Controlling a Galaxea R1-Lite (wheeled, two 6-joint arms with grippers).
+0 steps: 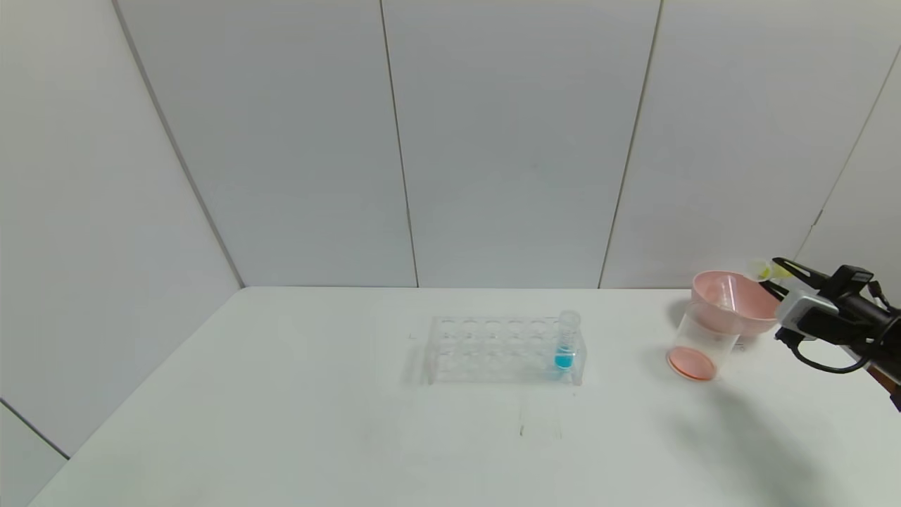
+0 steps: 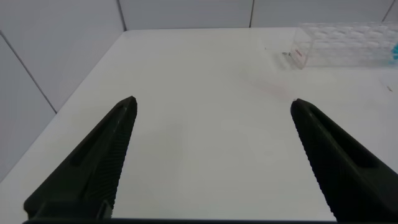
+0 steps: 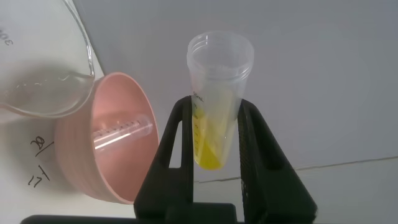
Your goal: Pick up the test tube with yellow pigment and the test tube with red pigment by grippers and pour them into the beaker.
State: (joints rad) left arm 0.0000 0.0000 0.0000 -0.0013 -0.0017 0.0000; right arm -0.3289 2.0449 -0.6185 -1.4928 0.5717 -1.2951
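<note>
My right gripper is shut on the test tube with yellow pigment at the far right. It holds the tube tilted just beyond the rim of the pink bowl. In the right wrist view the tube sits between the fingers, with yellow liquid at its base and along its wall. The beaker stands in front of the bowl with orange-red liquid at its bottom. A clear graduated tube lies inside the bowl, with no liquid showing in it. My left gripper is open and empty over bare table.
A clear tube rack stands mid-table with one blue-liquid tube at its right end. The rack also shows far off in the left wrist view. The white table meets grey wall panels behind and to the left.
</note>
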